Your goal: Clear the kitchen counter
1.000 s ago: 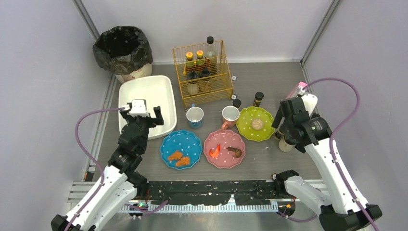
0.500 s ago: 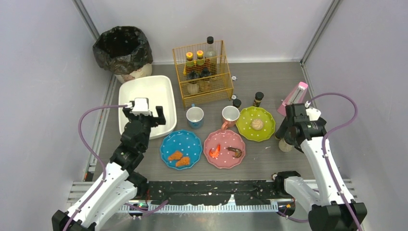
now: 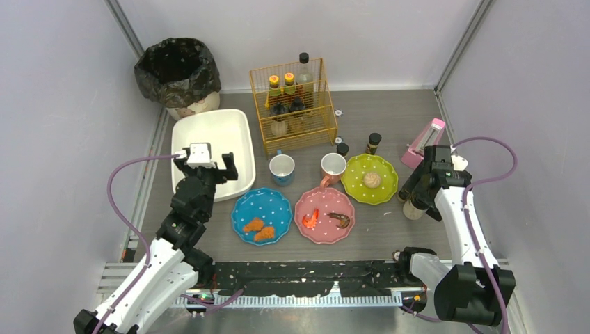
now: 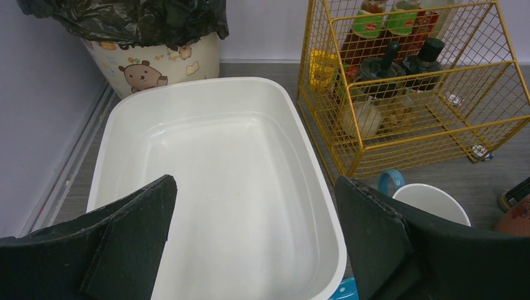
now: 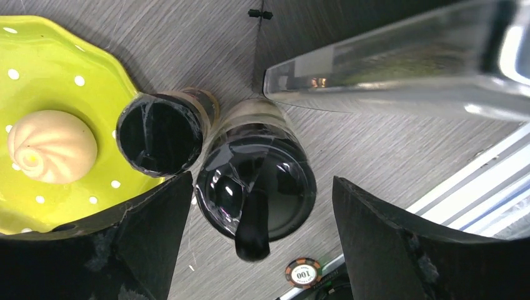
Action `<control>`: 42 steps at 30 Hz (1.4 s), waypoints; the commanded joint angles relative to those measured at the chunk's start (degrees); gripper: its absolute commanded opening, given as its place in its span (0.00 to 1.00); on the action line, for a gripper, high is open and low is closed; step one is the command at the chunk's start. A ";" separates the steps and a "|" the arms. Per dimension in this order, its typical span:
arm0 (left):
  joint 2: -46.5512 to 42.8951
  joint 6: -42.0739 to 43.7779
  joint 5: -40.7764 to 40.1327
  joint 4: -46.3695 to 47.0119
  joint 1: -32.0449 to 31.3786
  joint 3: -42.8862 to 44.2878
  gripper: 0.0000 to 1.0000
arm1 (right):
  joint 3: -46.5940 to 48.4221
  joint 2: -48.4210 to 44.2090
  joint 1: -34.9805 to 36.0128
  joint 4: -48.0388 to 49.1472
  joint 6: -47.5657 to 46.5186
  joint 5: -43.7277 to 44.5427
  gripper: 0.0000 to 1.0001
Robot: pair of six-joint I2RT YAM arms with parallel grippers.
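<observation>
Your right hand is spread wide and holds nothing, its fingers showing either side of a black-capped bottle. The bottle stands on the bench, just beside a smaller capped bottle at the green plate. Judge the bottle hard, smooth and probably slippery, so grip the body below the cap. Your left hand hangs wide open and empty over the white tub. You can read "100" on a small token. The bin carries a cartoon bear. The yellow rack holds labelled bottles, their print too small to read.
</observation>
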 commanded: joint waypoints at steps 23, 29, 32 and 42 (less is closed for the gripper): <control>-0.40 0.01 -1.06 2.51 -0.07 2.09 0.99 | 0.45 -2.95 -0.70 1.20 -2.85 -7.07 0.20; -0.01 0.37 -1.30 2.68 -0.07 2.15 0.99 | 6.05 -5.27 3.03 -7.31 -0.59 -7.49 0.07; 0.28 0.36 -1.21 2.65 0.02 2.18 0.99 | 11.57 -5.57 7.77 -13.02 0.27 -6.30 0.05; 0.66 -0.23 -0.38 2.52 0.13 2.40 0.99 | 39.49 4.54 25.19 -17.70 -2.76 -4.35 0.06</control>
